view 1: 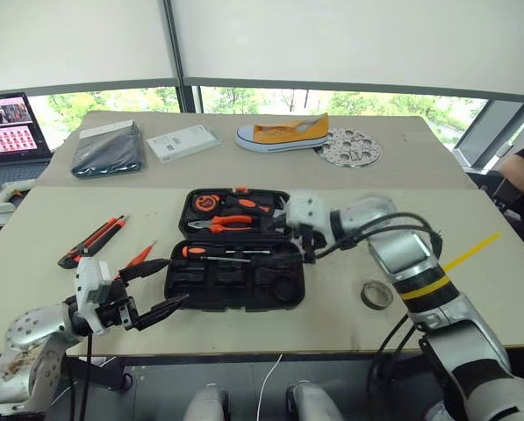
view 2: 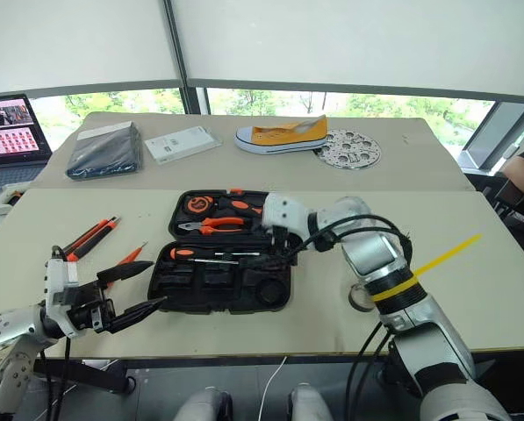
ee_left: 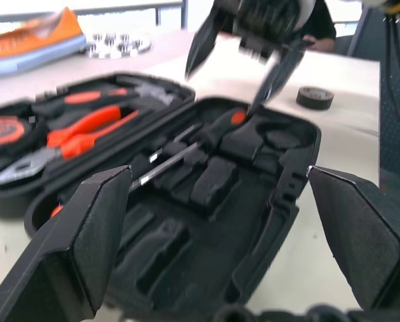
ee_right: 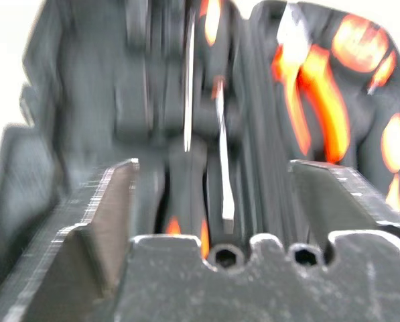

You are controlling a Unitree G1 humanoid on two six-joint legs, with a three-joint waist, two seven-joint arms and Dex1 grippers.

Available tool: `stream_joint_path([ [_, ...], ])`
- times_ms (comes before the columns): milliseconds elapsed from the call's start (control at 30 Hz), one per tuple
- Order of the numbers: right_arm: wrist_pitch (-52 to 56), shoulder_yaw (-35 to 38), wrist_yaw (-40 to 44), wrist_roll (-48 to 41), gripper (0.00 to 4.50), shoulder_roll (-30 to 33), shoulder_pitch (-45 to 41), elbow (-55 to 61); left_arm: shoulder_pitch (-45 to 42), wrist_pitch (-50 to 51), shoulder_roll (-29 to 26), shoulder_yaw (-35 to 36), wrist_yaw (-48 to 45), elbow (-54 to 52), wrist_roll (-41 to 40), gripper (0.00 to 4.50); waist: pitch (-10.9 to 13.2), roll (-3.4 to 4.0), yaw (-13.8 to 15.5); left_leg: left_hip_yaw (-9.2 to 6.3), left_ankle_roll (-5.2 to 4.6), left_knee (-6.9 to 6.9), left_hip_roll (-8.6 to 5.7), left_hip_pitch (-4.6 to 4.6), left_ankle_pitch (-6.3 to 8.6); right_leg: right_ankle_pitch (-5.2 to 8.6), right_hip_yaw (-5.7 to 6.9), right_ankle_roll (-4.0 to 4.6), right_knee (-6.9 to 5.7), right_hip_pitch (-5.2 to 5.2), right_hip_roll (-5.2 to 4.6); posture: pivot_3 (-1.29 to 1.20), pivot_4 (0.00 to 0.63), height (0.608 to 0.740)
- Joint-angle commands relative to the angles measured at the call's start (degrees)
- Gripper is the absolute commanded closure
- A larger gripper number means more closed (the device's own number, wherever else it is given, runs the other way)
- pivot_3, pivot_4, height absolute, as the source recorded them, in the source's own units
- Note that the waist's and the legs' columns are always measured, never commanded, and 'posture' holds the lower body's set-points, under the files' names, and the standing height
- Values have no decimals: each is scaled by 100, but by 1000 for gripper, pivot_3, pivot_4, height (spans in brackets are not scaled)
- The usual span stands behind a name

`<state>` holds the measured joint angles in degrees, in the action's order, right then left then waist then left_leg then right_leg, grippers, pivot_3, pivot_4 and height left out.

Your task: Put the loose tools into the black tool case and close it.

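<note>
now: black hinged plastic tool case (view 1: 235, 254) lies open mid-table, screwdrivers (view 1: 231, 252) slotted in its near half.
right gripper (view 1: 298, 246) hangs just above them, fingers apart, empty; left gripper (view 1: 152, 289) waits wide beside the case. judged: loading is underway; next comes the orange-and-black utility knife (view 1: 90, 241), slim orange tester (view 1: 139, 255) and black tape roll (view 1: 376, 294).

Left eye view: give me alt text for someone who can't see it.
The black tool case lies open on the table, with the right gripper open above its right edge. The left gripper hovers open beside the case, near the utility knife; a tape roll lies right.
</note>
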<state>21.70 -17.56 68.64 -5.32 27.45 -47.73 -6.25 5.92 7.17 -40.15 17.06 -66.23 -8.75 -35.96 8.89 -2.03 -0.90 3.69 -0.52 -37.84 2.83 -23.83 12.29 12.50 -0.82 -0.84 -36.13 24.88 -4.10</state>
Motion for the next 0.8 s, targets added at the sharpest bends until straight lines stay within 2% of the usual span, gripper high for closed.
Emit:
stream_joint_path([
  [33,-303,90,-151,-134,1799,-229,201,-263,-130,307,-244,46,220,-129,132,0,-1,-1,2,0,0,0,1,1,0,0,0,0,1,-1,1,0,150,740],
  [133,-830,-90,-424,105,2789,-491,475,-651,-349,529,-345,-58,479,-199,283,0,-4,-6,10,-2,0,0,2,8,0,2,2,3,1,-10,6,0,150,740],
  [200,-1047,-164,-520,229,3624,-586,524,-858,-459,602,-354,-84,565,-246,319,0,-1,-3,10,-2,1,0,-2,6,0,2,0,2,-1,-8,2,0,150,740],
  [300,-1513,-405,-662,588,4490,-617,544,-1165,-586,633,-356,-104,619,-310,355,0,0,-4,2,1,1,0,-7,1,-1,-1,-5,-1,-2,-2,-3,0,150,740],
  [567,-1517,-519,-849,841,4490,-796,552,-1606,-546,677,-343,-115,649,-454,407,0,-1,-4,-31,1,1,0,7,14,-1,1,-7,6,-9,-7,14,0,150,740],
  [667,-1602,-590,-794,879,4490,-796,582,-1533,-497,658,-326,-64,705,-446,450,0,-1,-3,-27,1,2,0,8,46,0,2,-6,8,-7,-36,13,0,150,740],
  [800,-1767,-217,-856,543,4490,-775,612,-1265,-302,514,-246,242,758,-321,372,0,-1,-3,-34,1,3,1,10,64,0,5,-6,11,-6,-51,12,0,150,740],
])
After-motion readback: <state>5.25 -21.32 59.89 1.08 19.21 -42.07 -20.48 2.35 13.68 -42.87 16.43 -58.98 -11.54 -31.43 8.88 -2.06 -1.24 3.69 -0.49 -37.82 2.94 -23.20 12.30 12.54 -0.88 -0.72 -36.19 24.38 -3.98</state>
